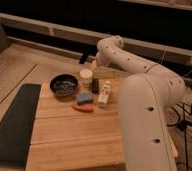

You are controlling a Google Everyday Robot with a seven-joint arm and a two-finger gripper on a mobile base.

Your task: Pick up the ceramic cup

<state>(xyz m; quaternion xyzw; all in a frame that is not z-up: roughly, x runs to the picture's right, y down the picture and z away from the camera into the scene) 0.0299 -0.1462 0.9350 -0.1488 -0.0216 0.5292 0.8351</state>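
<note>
While ceramic cup (86, 76) stands upright, mouth up, gripper (87, 62) just behind.

A white robot arm (126, 61) bends down over the far edge of a wooden bench (74, 142), its gripper (90, 65) just behind the ceramic cup (86, 76). A dark bowl (65, 84) sits beside the cup toward the left edge. A white bottle (104, 93) lies toward the right edge, a blue block (84, 97) in front. A black mat (11, 120) covers the left edge.
</note>
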